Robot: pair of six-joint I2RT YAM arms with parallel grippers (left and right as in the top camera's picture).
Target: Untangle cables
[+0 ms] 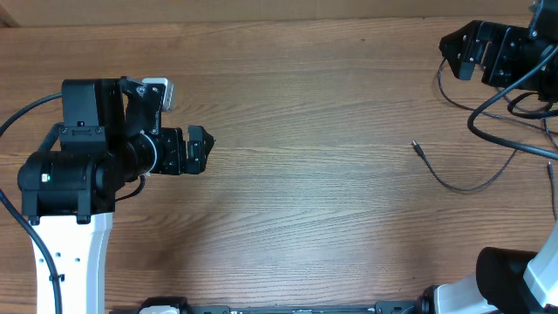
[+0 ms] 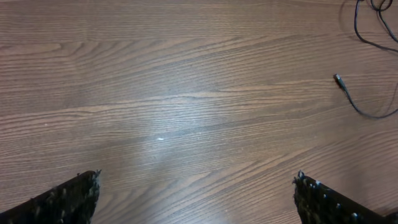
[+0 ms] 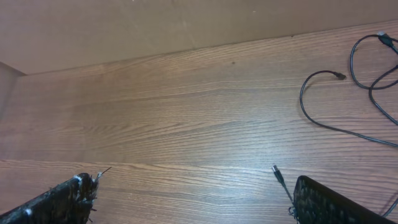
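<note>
Two tools (image 1: 206, 150) (image 1: 450, 56), one table (image 1: 305, 227) — cables (image 1: 471, 189) uncountable, three plug ends (image 3: 339, 76) visible.

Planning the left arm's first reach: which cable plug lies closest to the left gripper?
The plug ending the cable that curves out toward the table's middle; the other cables lie bunched at the right edge.

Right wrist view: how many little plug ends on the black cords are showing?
3. A small black plug lies near the bottom edge; a second plug ends the looped thin black cable at mid-right; a third plug sits top right. More may lie out of frame.
</note>
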